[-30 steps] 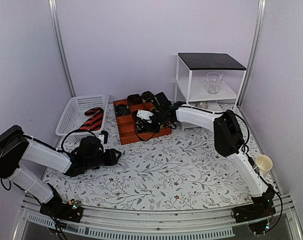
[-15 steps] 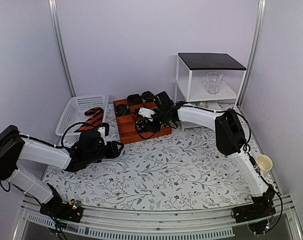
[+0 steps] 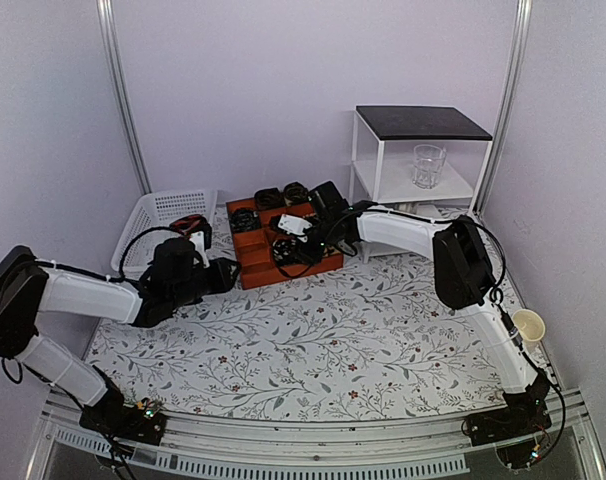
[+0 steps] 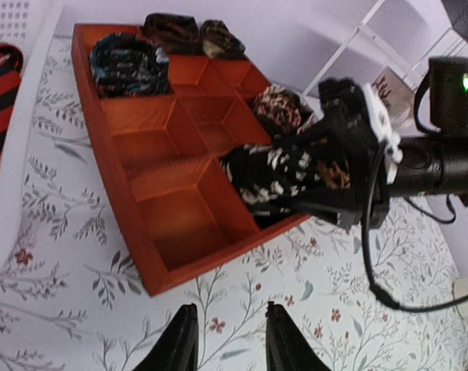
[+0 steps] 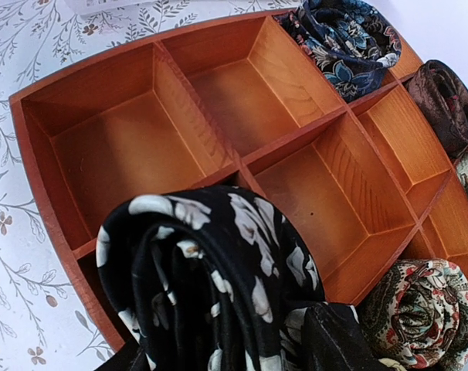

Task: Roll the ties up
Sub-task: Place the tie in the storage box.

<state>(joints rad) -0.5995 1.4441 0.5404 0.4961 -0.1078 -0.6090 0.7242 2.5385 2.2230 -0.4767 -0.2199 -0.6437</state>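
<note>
A red wooden tray (image 3: 255, 268) with several compartments holds rolled ties. A black coil with white flowers (image 5: 218, 263) rests in the front middle compartment (image 4: 273, 174). My right gripper (image 5: 226, 340) stands open round it, one finger (image 5: 350, 340) against its side. A blue floral coil (image 5: 342, 39), a brown coil (image 5: 450, 97) and a paisley coil (image 5: 419, 309) sit in other compartments. A red-and-black striped tie (image 3: 188, 225) lies in the white basket. My left gripper (image 4: 231, 309) is open and holds nothing, low over the cloth just before the tray's front corner (image 3: 226, 275).
A white basket (image 3: 153, 225) stands left of the tray. At the back right, a white shelf unit with a black top (image 3: 423, 122) holds a glass (image 3: 427, 165). A paper cup (image 3: 528, 325) sits near the right edge. Flowered cloth (image 3: 363, 350) covers the table.
My left arm has swung forward to the tray's front corner, its jaws a little narrower. The right gripper's jaws have widened round the black-and-white coil.
</note>
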